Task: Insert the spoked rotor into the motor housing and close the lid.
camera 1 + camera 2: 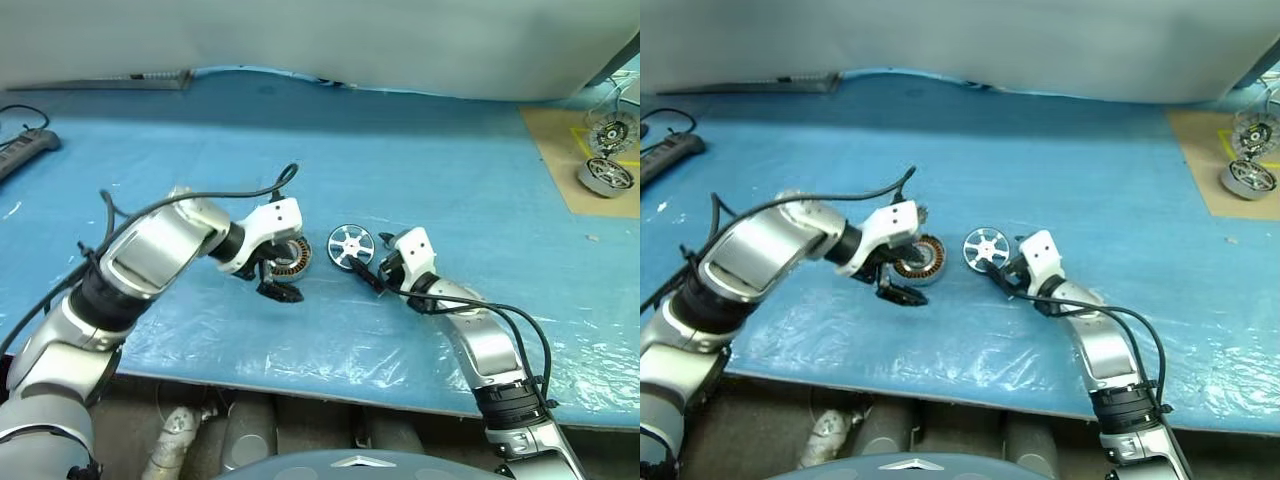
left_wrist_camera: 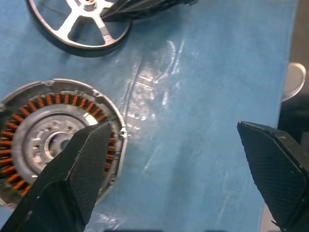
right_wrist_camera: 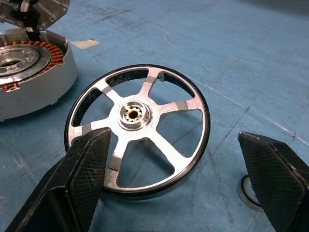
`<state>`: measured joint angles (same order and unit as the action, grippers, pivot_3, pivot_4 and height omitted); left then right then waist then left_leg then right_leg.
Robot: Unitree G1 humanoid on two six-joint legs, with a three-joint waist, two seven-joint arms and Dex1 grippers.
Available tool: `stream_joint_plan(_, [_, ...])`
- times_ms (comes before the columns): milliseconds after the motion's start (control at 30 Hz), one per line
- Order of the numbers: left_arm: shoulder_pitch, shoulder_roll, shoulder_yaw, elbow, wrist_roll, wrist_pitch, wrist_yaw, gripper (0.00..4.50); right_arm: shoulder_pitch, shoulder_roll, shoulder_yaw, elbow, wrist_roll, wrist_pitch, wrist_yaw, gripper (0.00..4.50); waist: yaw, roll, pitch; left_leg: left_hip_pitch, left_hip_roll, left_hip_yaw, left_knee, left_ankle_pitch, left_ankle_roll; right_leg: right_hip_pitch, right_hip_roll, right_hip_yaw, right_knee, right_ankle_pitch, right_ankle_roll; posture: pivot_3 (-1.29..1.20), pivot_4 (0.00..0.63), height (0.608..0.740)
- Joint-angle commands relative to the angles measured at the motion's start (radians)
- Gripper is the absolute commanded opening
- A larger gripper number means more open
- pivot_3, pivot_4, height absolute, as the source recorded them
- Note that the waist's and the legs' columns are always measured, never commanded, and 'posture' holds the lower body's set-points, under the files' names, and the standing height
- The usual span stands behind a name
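While tilted on the blue mat (image 1: 420,150), spoked rotor (image 1: 351,245) just beside motor housing (image 1: 292,257), on its right, not yet inserted. Housing open, copper windings ringing a silver centre; lid (image 3: 36,9) tipped up at the far rim, seen in the right wrist view. Right gripper (image 3: 178,159) spread wide, empty, one finger over the rotor's near rim, the other well clear on the mat. Left gripper (image 2: 178,159) equally wide, empty, one finger hanging above the housing's windings. Step in hand, by judgement: leaving the rotor for the small loose ring. Rotor best taken across the rim, jaws squared to opposite sides, never by the spokes; closed gently, lifted level. Small loose ring (image 3: 247,192) beside the right finger. For seating: hub centred over the silver core, lowered flat without tilt; housing likely in need of steadying by the left gripper against sliding on the glossy film.
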<state>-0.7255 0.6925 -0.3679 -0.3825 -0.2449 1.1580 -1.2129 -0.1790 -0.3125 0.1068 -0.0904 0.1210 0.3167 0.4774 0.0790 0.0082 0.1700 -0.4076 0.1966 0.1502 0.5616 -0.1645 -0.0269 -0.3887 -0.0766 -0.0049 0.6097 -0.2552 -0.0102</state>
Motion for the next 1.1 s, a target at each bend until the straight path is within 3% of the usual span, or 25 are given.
stream_joint_plan(33, [0.202,-0.085,0.201,-0.088,-0.056,-0.265,0.108,4.47,0.013,-0.013,-0.03,-0.044,0.014,-0.007,0.003,4.5,-0.004,0.001,0.0,0.0,0.0,0.0,0.0,0.0,0.0,0.0,0.0,0.001,0.0,0.0,0.0,0.0,0.15,0.74])
stream_joint_plan(267, [0.485,-0.269,0.39,-0.08,-0.131,-0.536,0.28,4.47,0.038,-0.028,-0.093,-0.064,0.036,-0.012,0.0,4.5,-0.008,0.0,0.0,0.002,0.002,0.0,0.001,0.0,0.0,0.002,0.0,-0.001,-0.001,0.0,0.0,0.0,0.15,0.74])
stream_joint_plan(600, [0.756,-0.381,0.438,0.061,-0.099,-0.969,0.35,4.47,0.031,-0.049,-0.164,-0.032,0.062,-0.058,0.012,4.5,-0.01,0.0,0.0,0.003,0.005,0.002,0.001,0.0,0.001,0.001,0.001,0.003,-0.001,0.0,0.0,0.0,0.15,0.74])
stream_joint_plan(800, [0.826,-0.467,0.464,0.15,-0.086,-1.187,0.433,4.47,0.026,-0.057,-0.179,0.032,0.038,-0.083,-0.007,4.5,-0.01,0.0,-0.001,0.004,0.005,0.002,0.001,0.0,0.001,0.002,0.001,0.004,-0.001,0.0,0.0,0.0,0.15,0.74])
stream_joint_plan(1100, [0.818,-0.429,0.454,0.273,-0.081,-1.288,0.435,4.47,-0.023,-0.064,-0.133,0.172,0.008,-0.122,0.016,4.5,-0.011,0.0,-0.001,0.004,0.005,0.002,0.002,0.0,0.001,0.002,0.001,0.004,0.0,0.0,0.001,0.0,0.15,0.74])
